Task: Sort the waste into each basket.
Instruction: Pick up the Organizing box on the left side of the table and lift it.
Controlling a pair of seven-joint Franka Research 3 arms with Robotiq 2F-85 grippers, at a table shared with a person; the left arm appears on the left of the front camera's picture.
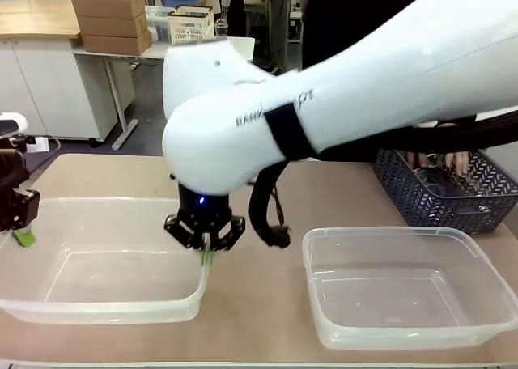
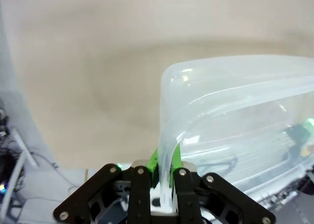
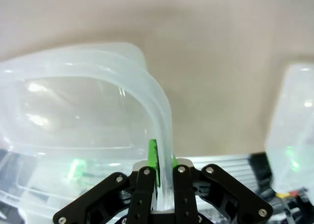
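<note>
Evidently the left basket (image 1: 113,311) is held up off the table (image 1: 259,320) lengthwise between the 2 arms: left gripper (image 1: 24,236) has its jaws pinched shut on the basket's left rim, right gripper (image 1: 205,249) likewise on its right rim; the other basket (image 1: 405,324) sits just beside.

My right arm (image 1: 340,102) hides the far edge of the table (image 1: 267,304) — dark crate (image 1: 441,195) cropped, contents unreadable; left gripper (image 1: 24,235) partly cut off.
</note>
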